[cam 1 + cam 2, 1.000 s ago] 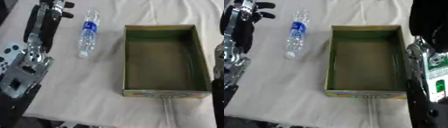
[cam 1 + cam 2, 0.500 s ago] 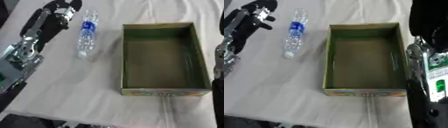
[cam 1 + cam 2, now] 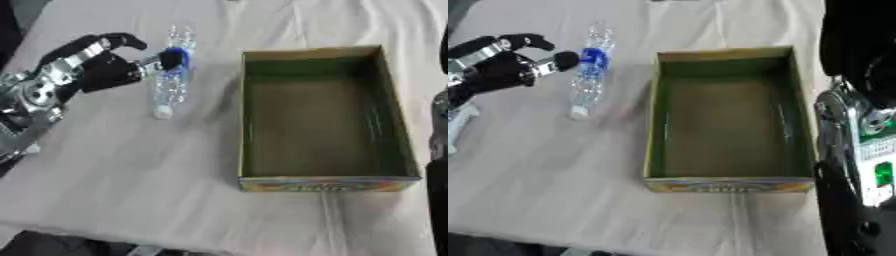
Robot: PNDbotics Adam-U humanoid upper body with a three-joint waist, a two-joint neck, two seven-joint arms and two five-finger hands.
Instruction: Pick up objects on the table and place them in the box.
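Lying on the white cloth of the table [image 3: 131, 190], the clear water bottle [image 3: 171, 80] with its blue label is one of the loose objects visible, and it sits just left of the open cardboard box [image 3: 325, 184], apart from the box's left wall. Its long axis runs near-to-far, roughly parallel to that wall, with the white cap at the near end and the base at the far end. The left hand [image 3: 96, 67] reaches in from the left side and stands immediately left of the bottle, level with the label. Its fingers are curled and arched over an open gap, the thumb's tip at or against the label; whether anything else touches the bottle cannot be told, and the hand does not yet enclose it. The bottle thus lies to the right of the palm, across the line of the fingers, which suits a grasp round the middle. Of the right arm only dark structure and silver joints show at the right edge, beyond the box; its hand is only partly visible. The left hand is by far the nearer to the bottle. The box interior appears empty, so the task seems to be at its first pick.
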